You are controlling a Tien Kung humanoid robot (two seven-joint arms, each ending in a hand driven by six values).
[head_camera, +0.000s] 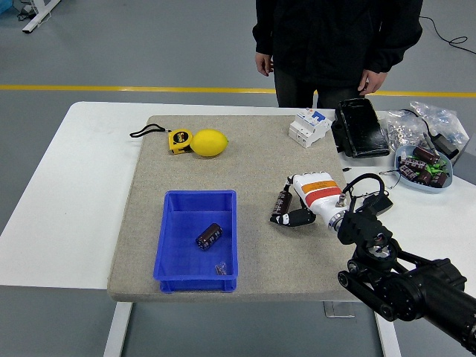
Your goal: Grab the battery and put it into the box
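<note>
Fingers of the right hand [297, 210] clamp a battery [283, 206] toward the table's [82, 186] right edge; another lies in the blue box [195, 242].

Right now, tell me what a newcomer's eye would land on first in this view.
The bright blue box at the mat's near left stands out most, with one dark battery lying inside it. Next comes the white and orange right hand at the mat's right, fingers closed on another battery. A yellow lemon sits far left beside a tape measure, and a person in black stands behind the table.
</note>
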